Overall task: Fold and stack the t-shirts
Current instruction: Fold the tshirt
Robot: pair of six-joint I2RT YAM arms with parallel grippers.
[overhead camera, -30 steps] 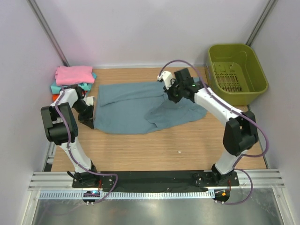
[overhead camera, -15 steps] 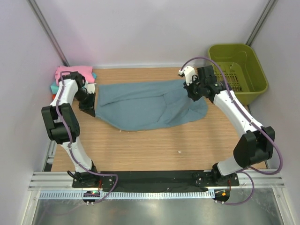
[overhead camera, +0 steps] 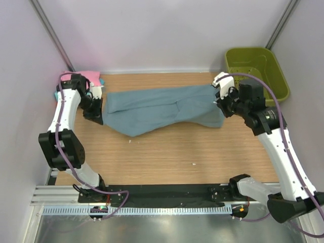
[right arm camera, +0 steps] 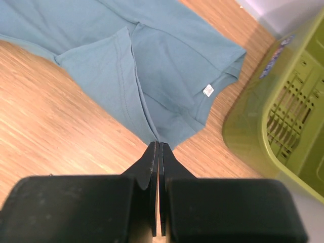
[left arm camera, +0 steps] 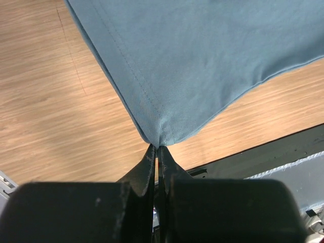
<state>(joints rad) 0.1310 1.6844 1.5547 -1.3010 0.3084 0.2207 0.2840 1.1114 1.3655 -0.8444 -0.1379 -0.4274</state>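
Left gripper (left arm camera: 157,147) was clamped on a corner of the blue-grey t-shirt (overhead camera: 162,109), and right gripper (right arm camera: 158,144) was clamped on its opposite edge. The shirt was stretched between them over the table (overhead camera: 172,152). Further back, pink t-shirt (overhead camera: 91,77) sat far left and green basket (overhead camera: 255,71) far right.

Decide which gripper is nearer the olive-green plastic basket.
Right. The right gripper pinches the slate blue-grey cloth t-shirt just left of the olive-green plastic basket; the left gripper holds the shirt's opposite end, much farther left.

Lab bench, white panels (overhead camera: 152,30), aluminium rail (overhead camera: 50,195)
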